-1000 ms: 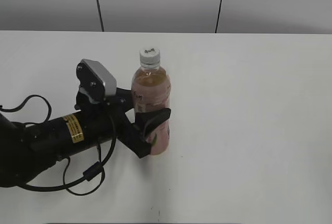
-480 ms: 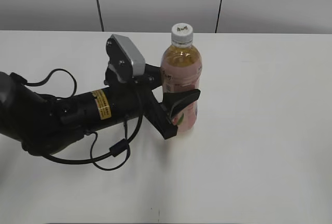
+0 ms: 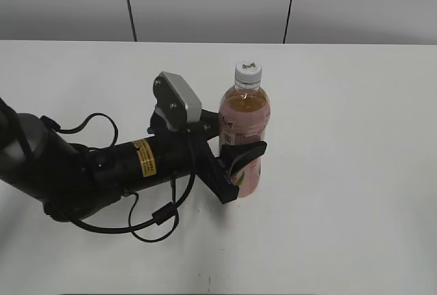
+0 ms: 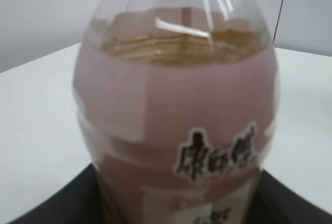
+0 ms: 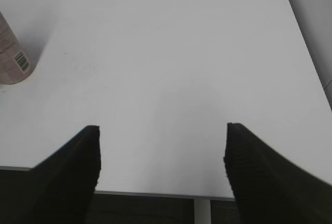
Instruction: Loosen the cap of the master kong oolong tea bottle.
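White tabletop point(image 3: 341, 172), matte, running back to a grey panelled wall point(image 3: 205, 1) with two dark vertical seams.

Left arm point(image 3: 82, 172): black, with a yellow label and loose black cable, lying low across the table from the left edge toward centre; a grey camera housing point(image 3: 179, 100) sits on its wrist.

Left gripper point(image 3: 235, 162): black fingers point(image 3: 247, 153) clamped on either side of the lower body of the master kong oolong tea bottle point(image 3: 243, 131), near finger across the front of the label, far finger mostly hidden behind the bottle.

Master kong oolong tea bottle: clear plastic, amber-pink tea, pink-and-white label. Position near table centre, base apparently on the surface, though the contact is partly hidden by the gripper. Long axis vertical, upright, neck pointing up. Left wrist view fills with its shoulder and dark Chinese characters point(image 4: 215, 154) on the label.

Right gripper point(image 5: 162, 169): two black ribbed fingers spread wide apart, holding nothing, above the near table edge; the bottle's base with barcode point(image 5: 21, 60) shows at far left of that view, well apart.

Cap point(image 3: 248, 71): small, white, round, seated on the neck, dark mark on top facing up.
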`<action>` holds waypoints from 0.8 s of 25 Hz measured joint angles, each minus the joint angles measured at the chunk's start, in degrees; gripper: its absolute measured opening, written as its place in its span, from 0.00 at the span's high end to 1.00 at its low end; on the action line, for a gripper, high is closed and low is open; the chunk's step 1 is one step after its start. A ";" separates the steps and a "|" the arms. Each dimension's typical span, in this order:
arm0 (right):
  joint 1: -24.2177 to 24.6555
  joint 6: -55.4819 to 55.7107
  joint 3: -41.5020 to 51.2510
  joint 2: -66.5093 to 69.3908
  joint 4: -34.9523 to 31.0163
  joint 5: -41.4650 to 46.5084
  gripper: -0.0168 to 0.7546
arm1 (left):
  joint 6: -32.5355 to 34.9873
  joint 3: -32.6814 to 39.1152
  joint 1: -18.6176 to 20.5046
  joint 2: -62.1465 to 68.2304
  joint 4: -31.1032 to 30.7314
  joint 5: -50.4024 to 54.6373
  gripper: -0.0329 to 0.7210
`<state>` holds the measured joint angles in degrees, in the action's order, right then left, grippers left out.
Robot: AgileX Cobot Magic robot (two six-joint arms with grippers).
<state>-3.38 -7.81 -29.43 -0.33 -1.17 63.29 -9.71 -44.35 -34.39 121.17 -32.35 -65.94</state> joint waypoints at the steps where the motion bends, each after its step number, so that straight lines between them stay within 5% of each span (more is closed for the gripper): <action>1: 0.00 0.00 0.00 0.00 0.00 0.00 0.25 | 0.00 0.00 0.00 0.00 0.00 0.00 0.44; 20: 0.00 0.63 0.00 0.00 -1.51 -0.32 0.25 | 0.00 0.00 0.00 0.00 0.00 -0.05 0.44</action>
<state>-3.38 -7.18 -29.43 -0.33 -2.69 62.98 -9.71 -44.35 -34.39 121.17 -32.35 -66.00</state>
